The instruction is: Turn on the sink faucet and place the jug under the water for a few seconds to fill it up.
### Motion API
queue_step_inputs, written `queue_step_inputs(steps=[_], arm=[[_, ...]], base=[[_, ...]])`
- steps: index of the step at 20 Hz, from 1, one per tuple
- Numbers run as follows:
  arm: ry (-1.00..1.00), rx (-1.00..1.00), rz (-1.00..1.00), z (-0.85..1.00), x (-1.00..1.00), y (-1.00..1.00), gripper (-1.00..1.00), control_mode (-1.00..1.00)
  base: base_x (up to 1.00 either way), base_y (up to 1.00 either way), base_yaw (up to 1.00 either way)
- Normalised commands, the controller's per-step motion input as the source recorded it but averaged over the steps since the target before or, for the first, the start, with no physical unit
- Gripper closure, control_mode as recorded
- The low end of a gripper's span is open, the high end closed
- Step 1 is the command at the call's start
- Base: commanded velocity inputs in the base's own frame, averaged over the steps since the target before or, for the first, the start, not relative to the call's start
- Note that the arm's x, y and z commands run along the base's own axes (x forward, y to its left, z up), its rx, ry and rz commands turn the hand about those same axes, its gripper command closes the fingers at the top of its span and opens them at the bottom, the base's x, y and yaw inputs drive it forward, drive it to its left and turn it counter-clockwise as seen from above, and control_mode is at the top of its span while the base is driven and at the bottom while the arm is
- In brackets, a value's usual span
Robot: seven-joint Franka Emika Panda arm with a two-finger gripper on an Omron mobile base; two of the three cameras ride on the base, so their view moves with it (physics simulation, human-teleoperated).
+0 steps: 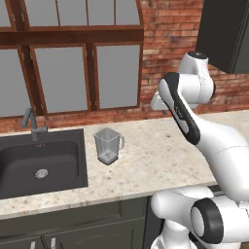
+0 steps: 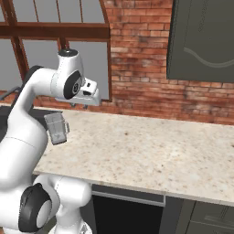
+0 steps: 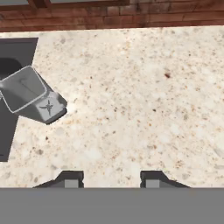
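In the left base view the jug (image 1: 108, 145) stands upright on the speckled stone counter (image 1: 160, 155), just beside the right edge of the sink (image 1: 41, 163), with its handle turned to the right. The sink faucet (image 1: 32, 124) rises behind the basin at its back rim, with its spout angled up to the left, and the round silver drain (image 1: 41, 173) sits in the middle of the basin floor. The white arm (image 1: 194, 116) bends over the right part of the counter, well apart from the jug, in front of a red brick wall (image 1: 170, 44) and a wood-framed window (image 1: 73, 58). In the right base view the jug (image 2: 56, 127) shows partly behind the arm, on the counter (image 2: 146, 151) near its left end, and the hand hangs above the counter just right of the jug, clear of it. A dark cabinet (image 2: 201, 41) hangs on the brick wall at upper right. In the hand view the gripper (image 3: 112, 178) looks down on bare counter (image 3: 131, 100), its two dark fingertips (image 3: 71, 179) spread wide with nothing between them. The jug (image 3: 29, 94) lies toward the left of this view, seen from above into its open mouth, beside the dark edge of the sink (image 3: 11, 78).
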Motion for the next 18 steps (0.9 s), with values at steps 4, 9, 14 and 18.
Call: queue_step_inputs(steps=[4,9,14,18], arm=[[0.00,0.00,0.00,0.00,-0.33,0.00,-1.00,-1.00],[0.00,0.00,0.00,-0.14,-0.61,0.00,-1.00,-1.00],[0.00,0.00,0.00,-0.24,-0.24,0.00,-1.00,-1.00],[0.01,0.00,0.00,-0.25,0.00,-0.01,-1.00,-1.00]], base=[[0.00,0.00,0.00],[0.00,0.00,0.00],[0.00,0.00,0.00],[0.00,0.00,0.00]])
